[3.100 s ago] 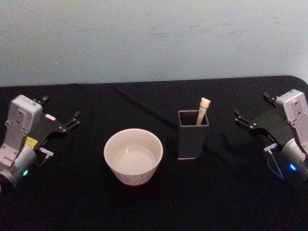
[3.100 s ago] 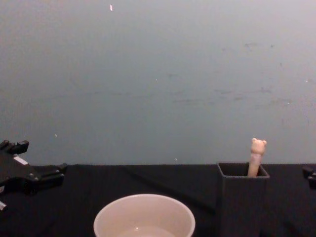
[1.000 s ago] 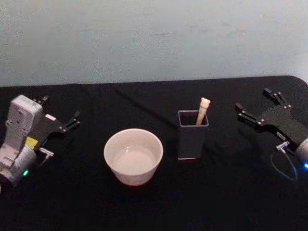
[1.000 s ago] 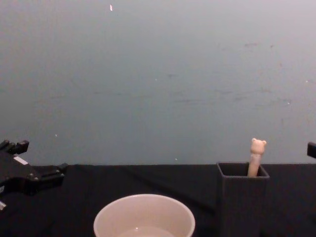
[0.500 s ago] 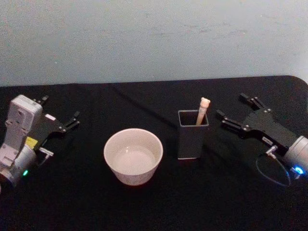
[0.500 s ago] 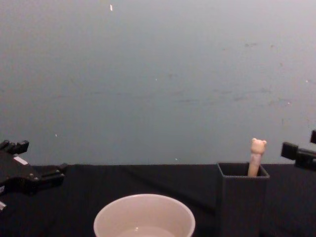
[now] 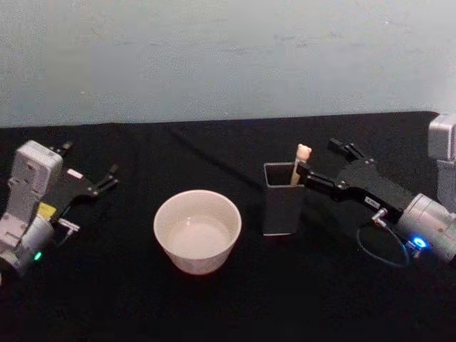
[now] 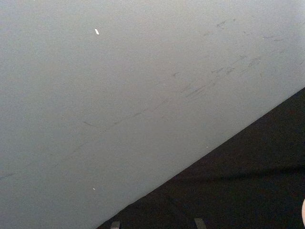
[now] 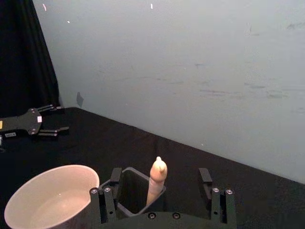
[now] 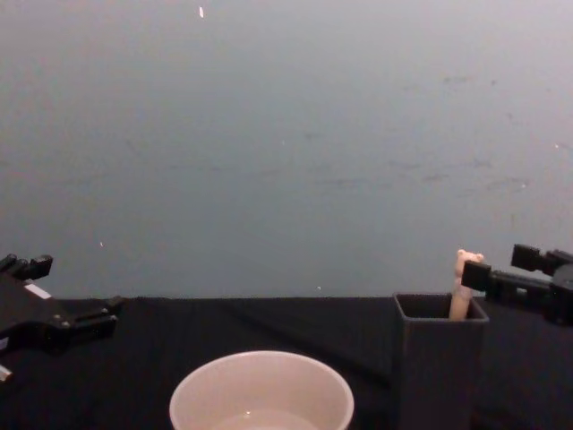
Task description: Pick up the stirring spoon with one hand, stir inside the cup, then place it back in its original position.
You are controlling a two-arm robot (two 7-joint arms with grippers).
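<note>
The stirring spoon (image 7: 302,158) is standing in the dark grey holder (image 7: 283,210) just right of centre in the head view, and the cup (image 7: 196,260) is sitting close beside it, lower centre. The right gripper (image 7: 315,157) is reaching in from the right edge, claw spread wide around the spoon's top without pinching it. The left gripper (image 7: 91,158) is resting at the left edge, claw also open.
</note>
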